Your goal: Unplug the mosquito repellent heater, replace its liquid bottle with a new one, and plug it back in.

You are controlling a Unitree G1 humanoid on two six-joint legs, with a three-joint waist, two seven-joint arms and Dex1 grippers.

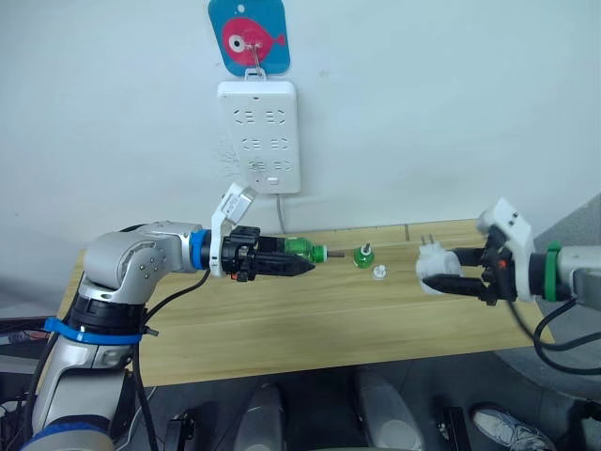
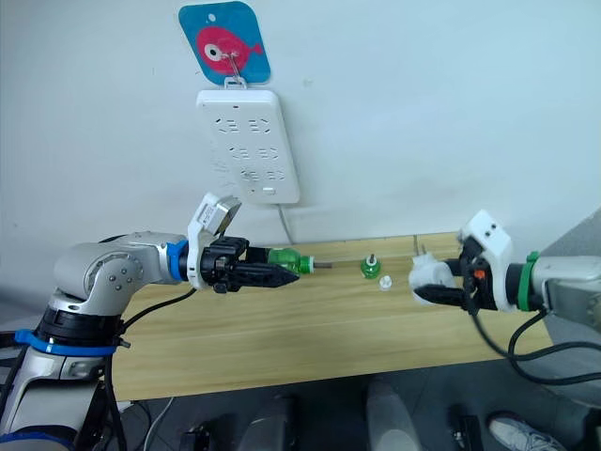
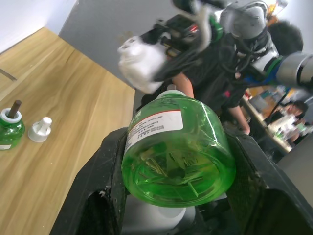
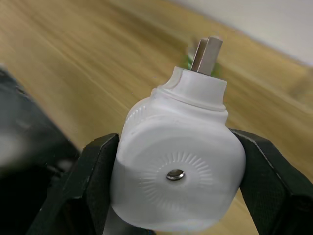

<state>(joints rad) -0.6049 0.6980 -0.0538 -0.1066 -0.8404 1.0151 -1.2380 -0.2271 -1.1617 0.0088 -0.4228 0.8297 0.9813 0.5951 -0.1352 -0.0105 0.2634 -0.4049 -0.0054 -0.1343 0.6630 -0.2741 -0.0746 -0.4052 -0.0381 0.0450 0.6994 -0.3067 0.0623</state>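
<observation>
Held out over the front part of the wooden table (image 1: 310,329), both arms carry their loads in the air; the left gripper (image 1: 299,264) is clenched on a green bottle (image 1: 302,250) lying on its side with its wick pointing toward the other arm; the right gripper (image 1: 449,284) is clamped around the mosquito repellent heater (image 1: 435,266), unplugged, its two prongs sticking up and back; bottle and heater are well apart, both above the table.

Between them, resting on the table near its far edge, stand a second green bottle (image 1: 363,256) with a bare wick and, just beside it, a small white cap (image 1: 378,272); behind the table, on the wall, hangs the white power strip (image 1: 259,134) under a blue fish tag (image 1: 248,36).

Judging from this, the step is setting the heater down after parting it from the old bottle; fitting the new one later goes best if the wick is lined up with the heater's opening before the arms close in, then threaded straight and gently, since a tilted neck would likely jam.
</observation>
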